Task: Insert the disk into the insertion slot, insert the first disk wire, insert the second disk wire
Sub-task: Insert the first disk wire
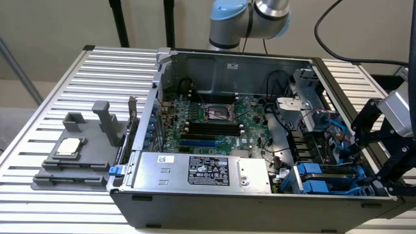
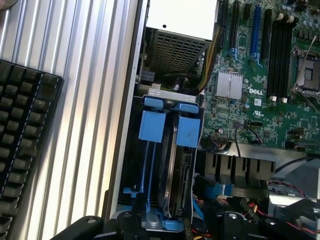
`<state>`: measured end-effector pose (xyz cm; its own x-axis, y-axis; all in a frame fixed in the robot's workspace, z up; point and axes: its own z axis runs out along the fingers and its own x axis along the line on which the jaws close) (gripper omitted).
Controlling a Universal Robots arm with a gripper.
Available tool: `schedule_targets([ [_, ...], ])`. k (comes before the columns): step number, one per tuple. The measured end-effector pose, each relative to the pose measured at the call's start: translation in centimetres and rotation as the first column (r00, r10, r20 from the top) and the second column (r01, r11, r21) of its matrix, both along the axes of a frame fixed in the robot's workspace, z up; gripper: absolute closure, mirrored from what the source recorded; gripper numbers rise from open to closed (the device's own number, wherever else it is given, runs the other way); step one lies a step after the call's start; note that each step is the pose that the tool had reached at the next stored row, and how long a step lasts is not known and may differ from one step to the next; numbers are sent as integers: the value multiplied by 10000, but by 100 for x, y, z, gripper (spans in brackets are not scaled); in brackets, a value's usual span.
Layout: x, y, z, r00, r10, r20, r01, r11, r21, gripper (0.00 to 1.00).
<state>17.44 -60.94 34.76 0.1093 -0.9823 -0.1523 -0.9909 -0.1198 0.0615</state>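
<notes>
The insertion slot point(image 2: 149, 165), a metal bay with bright blue rails, sits at the near corner of the dark grey case point(image 1: 260, 209) on the exterior view's right. The disk point(image 2: 176, 170) stands on edge inside it, its blue frame tabs point(image 2: 190, 131) at the bay's mouth; the same blue tabs point(image 1: 318, 176) show in the exterior view. My gripper point(image 1: 371, 163) hangs just off the case's right wall beside the bay. In the wrist view my gripper point(image 2: 180, 232) straddles the bay's end with its black fingers point(image 2: 82, 227) wide apart, holding nothing. Blue and coloured wires point(image 2: 220, 192) lie beside the disk's end.
A silver power-supply box point(image 1: 201, 170) fills the case's front left, and the green board point(image 1: 215, 126) lies behind it. A grey fixture point(image 1: 75, 156) carrying a small chip stands on the slatted table point(image 1: 97, 73). A black keyboard point(image 2: 22, 150) lies on the slats beside the case.
</notes>
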Motion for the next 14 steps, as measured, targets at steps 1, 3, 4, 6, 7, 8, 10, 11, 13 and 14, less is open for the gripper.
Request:
schedule_targets([
  [1, 3, 0, -1, 10000, 12, 1, -12, 10000, 39, 43],
  [3, 7, 0, -4, 10000, 36, 1, -36, 9999, 151, 43],
  [4, 9, 0, -6, 10000, 51, 2, -51, 9997, 243, 43],
  [6, 13, 0, -10, 10000, 80, 5, -80, 9991, 407, 45],
  [7, 14, 0, -13, 10000, 91, 7, -91, 9988, 484, 45],
  [8, 15, 0, -16, 9999, 102, 14, -103, 9984, 553, 45],
  [10, 17, 0, -20, 9999, 124, 38, -127, 9977, 666, 52],
  [11, 18, 0, -23, 9999, 136, 59, -140, 9973, 721, 52],
  [13, 17, 0, -28, 9998, 160, 130, -170, 9965, 814, 52],
  [14, 17, 0, -31, 9997, 173, 179, -187, 9962, 853, 52],
])
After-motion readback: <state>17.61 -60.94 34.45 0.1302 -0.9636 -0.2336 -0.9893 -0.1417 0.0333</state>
